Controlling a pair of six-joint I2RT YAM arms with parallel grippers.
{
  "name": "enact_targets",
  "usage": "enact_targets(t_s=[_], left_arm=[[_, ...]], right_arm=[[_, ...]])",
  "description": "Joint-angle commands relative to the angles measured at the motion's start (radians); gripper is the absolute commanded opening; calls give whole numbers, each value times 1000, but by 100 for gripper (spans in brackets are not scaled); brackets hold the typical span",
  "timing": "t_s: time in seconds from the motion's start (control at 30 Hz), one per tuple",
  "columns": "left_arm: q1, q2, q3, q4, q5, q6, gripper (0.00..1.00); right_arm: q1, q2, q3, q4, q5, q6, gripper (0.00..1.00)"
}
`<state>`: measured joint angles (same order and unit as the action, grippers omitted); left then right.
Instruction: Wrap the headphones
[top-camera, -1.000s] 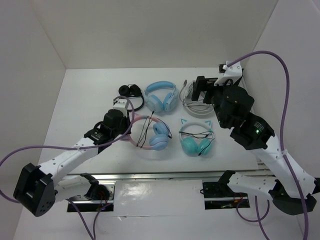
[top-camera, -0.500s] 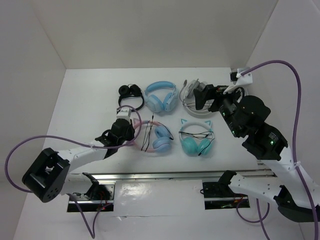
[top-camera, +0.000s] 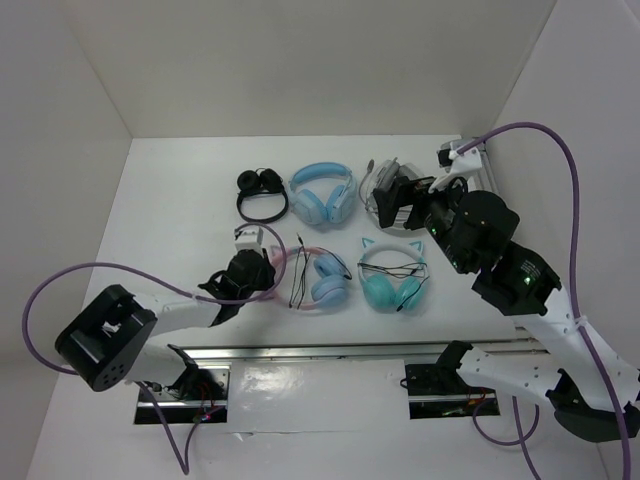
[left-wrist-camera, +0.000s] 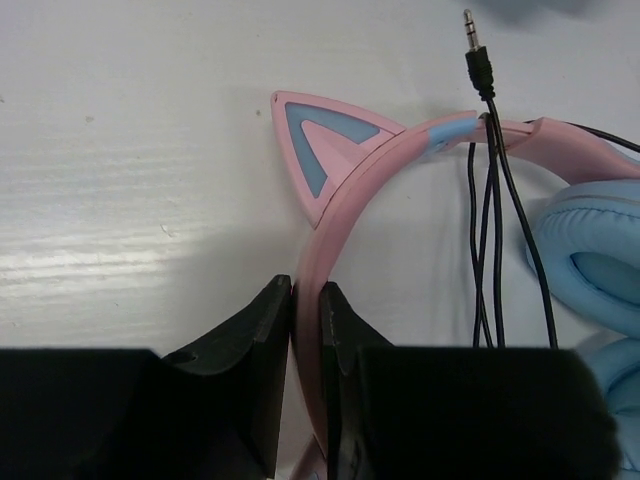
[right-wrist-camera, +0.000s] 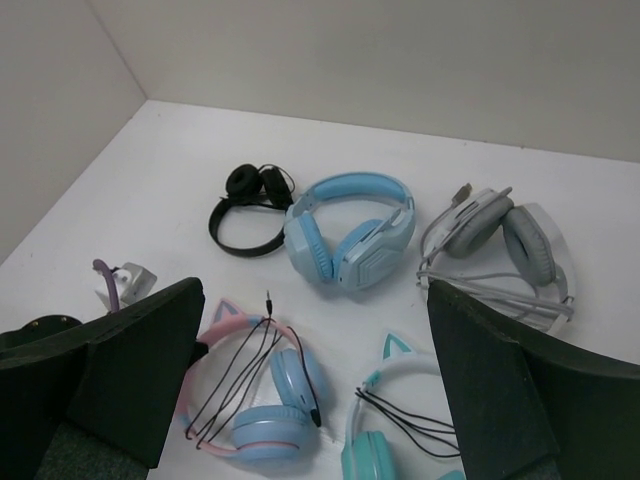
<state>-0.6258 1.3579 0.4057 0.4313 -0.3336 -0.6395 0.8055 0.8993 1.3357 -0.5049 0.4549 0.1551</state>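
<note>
The headphones (top-camera: 322, 281) lie on the white table in the front middle, with a pink cat-ear headband (left-wrist-camera: 345, 190) and light blue ear cups (right-wrist-camera: 272, 404). Their thin black cable (left-wrist-camera: 492, 200) is looped loosely over the band, and its plug (left-wrist-camera: 471, 28) lies free on the table. My left gripper (left-wrist-camera: 305, 292) is shut on the pink headband just below the cat ear; in the top view the left gripper (top-camera: 257, 274) sits at the band's left side. My right gripper (right-wrist-camera: 315, 292) hangs open high above the table, holding nothing.
A white and teal cat-ear pair (top-camera: 392, 277) lies right of the pink one. Behind are a plain light blue pair (top-camera: 322, 191), a small black pair (top-camera: 262, 190) and a grey-white pair (right-wrist-camera: 500, 235) with coiled cord. White walls enclose the table on three sides.
My left arm has dropped lower and come nearer, still gripping the headband; the pink headphones have slid slightly right and nearer. The right gripper swung right, then back left.
</note>
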Motion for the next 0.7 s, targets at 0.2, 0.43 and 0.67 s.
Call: enact_targets(t_s=[0.2, 0.43, 0.67], left_arm=[[-130, -195, -19, -21, -88, -89, 99], [-187, -555, 85, -411, -246, -150, 99], [-187, -798, 404, -1056, -193, -147, 99]], right_arm=[[6, -7, -36, 20, -35, 17, 100], [15, -7, -36, -24, -74, 76, 100], [15, -52, -72, -176, -128, 178, 100]])
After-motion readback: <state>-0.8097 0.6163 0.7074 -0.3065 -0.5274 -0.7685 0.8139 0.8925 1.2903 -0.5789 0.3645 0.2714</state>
